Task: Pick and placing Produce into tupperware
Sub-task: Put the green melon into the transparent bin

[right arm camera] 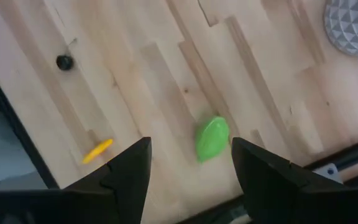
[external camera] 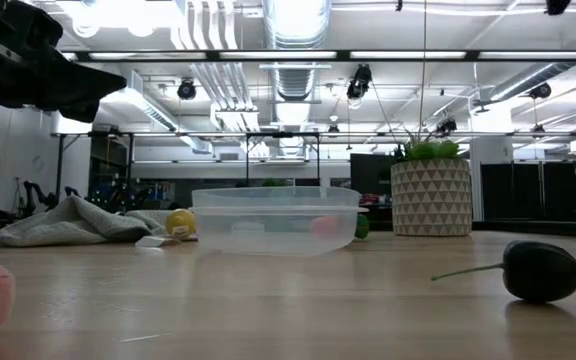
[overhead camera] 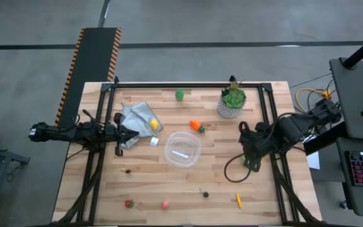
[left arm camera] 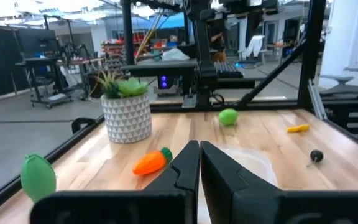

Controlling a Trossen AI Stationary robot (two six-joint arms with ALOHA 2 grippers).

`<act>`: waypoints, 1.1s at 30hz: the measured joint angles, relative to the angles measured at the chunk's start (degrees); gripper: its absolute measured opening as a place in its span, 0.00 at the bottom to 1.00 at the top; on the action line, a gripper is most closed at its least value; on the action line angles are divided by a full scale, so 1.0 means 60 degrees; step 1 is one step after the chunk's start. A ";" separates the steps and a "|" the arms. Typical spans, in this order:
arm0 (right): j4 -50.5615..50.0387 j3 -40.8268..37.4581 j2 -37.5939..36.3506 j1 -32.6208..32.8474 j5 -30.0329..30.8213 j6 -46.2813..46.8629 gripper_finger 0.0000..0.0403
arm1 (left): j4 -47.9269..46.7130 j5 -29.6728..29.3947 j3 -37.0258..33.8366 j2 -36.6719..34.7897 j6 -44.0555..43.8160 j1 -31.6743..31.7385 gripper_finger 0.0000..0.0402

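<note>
The clear, shallow plastic tupperware with rounded corners [overhead camera: 182,149] sits near the middle of the pale wooden counter [overhead camera: 144,189] and appears to hold no produce yet. The right end effector [right arm camera: 190,163] hangs over the counter's right side with its dark fingers partly open, and a small green toy fruit [right arm camera: 212,138] lies on the wood below the gap between them. The left end effector [left arm camera: 199,163] waits well above the counter at the left side beside a crumpled grey cloth [overhead camera: 136,117], its fingers pressed together and empty. Other pieces lie scattered: a small orange toy carrot [overhead camera: 196,125] just beyond the container, a thin yellow piece [overhead camera: 238,200] and a small dark round piece with a stem [overhead camera: 205,194] toward the near edge. The green fruit lies close to the counter's edge rail, so a slightly off-centre descent could nudge it away or roll it against the rail. Its rounded shape likely invites slipping if the fingers close unevenly. The green potted plant in a pale patterned pot [overhead camera: 232,101] stands near the path to the container and could be clipped.
</note>
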 joint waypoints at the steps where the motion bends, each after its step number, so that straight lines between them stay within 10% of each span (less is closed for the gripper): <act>1: 0.0007 -0.0172 0.0046 0.0014 -0.0026 -0.0270 0.53 | 0.0019 0.0001 -0.0001 -0.0002 -0.0004 0.0000 0.00; 9: -0.0389 -0.1607 0.0313 -0.0367 0.0503 0.1036 0.54 | 0.0025 -0.0002 -0.0001 0.0010 -0.0011 0.0000 0.00; 22: 0.1380 -0.3975 0.0202 -0.0559 -0.0788 0.2354 0.86 | 0.0033 0.0001 -0.0001 0.0041 -0.0030 -0.0001 0.00; 33: 0.2729 -0.5171 0.0169 -0.0559 -0.0849 0.2580 0.88 | 0.0033 0.0001 -0.0001 0.0333 -0.0033 0.0000 0.00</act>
